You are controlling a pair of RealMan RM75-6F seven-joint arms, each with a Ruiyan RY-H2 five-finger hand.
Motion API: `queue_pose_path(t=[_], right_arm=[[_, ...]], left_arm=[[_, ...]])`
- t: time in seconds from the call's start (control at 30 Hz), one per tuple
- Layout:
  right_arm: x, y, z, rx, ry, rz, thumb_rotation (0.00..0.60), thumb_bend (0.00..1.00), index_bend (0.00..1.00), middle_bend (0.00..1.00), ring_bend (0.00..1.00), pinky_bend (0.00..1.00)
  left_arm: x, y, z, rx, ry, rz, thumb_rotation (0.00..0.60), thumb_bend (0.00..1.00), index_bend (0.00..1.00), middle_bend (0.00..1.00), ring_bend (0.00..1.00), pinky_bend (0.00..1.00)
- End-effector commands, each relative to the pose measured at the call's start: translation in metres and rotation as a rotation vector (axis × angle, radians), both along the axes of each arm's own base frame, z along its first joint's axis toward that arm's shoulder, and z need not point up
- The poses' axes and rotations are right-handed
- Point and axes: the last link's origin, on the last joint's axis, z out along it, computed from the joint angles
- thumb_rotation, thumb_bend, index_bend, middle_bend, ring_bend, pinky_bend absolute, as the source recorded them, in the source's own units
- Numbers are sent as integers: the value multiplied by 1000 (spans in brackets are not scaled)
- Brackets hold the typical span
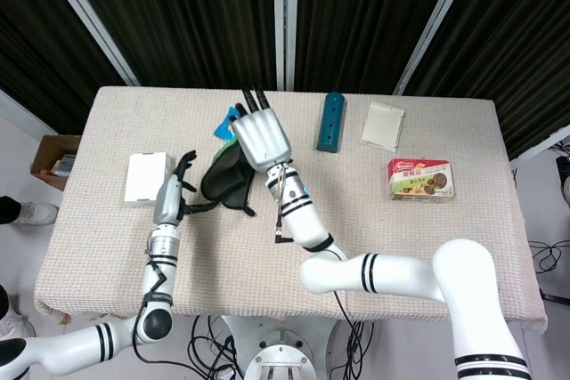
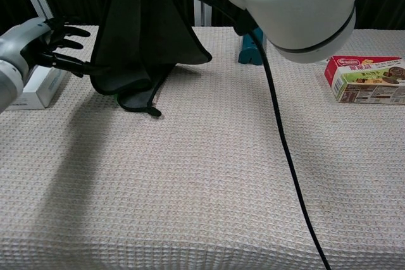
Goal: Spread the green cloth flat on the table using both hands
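The green cloth (image 1: 226,177), dark with a bright green edge, hangs bunched from my right hand (image 1: 259,138), which grips its top above the table's left-centre. In the chest view the cloth (image 2: 142,42) drapes down, and its lower folds touch the table. My left hand (image 1: 173,195) is just left of the cloth with its fingers spread. In the chest view one fingertip of the left hand (image 2: 37,41) reaches the cloth's left edge, and nothing is gripped. The right hand's hold itself is hidden behind the hand's back.
A white box (image 1: 147,178) lies left of my left hand. A blue snack packet (image 1: 225,121) peeks out behind the right hand. Further right are a teal cylinder (image 1: 330,120), a white pad (image 1: 383,126) and a biscuit box (image 1: 420,178). A black cable (image 2: 281,150) hangs from the right arm.
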Motion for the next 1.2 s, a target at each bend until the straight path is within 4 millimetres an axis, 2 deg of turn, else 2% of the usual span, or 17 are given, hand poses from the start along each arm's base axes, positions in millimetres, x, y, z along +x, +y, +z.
queue_pose_path(t=[0.03,0.27,0.47,0.63,0.73,0.87,1.0,1.2], right_arm=[[0,-1,1,-1,-8,-2,600,567,749,295,18,0],[0,0,6,2,-29,0,600,568,747,295,18,0],[-4,-1,12,1,-37,-3,600,567,747,295,18,0],[-9,-2,17,1,-50,-8,600,567,747,295,18,0],[-11,-3,20,-2,-54,-10,600,567,747,295,18,0],[-18,-2,24,8,-71,-17,600,567,747,295,17,0],[-31,1,29,8,-80,-22,600,567,747,295,17,0],[-65,13,47,25,-126,-37,600,567,747,295,18,0]], left_arm=[[6,4,-6,-27,4,2,600,61,86,91,126,426],[11,18,-20,-23,110,24,600,61,103,91,126,426],[6,24,-26,-25,136,52,600,91,287,98,128,426],[0,22,-26,-32,129,48,600,151,443,161,167,426],[-2,20,-26,-34,125,48,600,210,511,190,175,426],[-4,20,-25,-36,125,38,600,347,633,279,221,434],[-5,15,-16,-24,142,0,600,465,733,353,249,437],[-10,-2,15,-19,214,-104,600,494,750,362,249,435]])
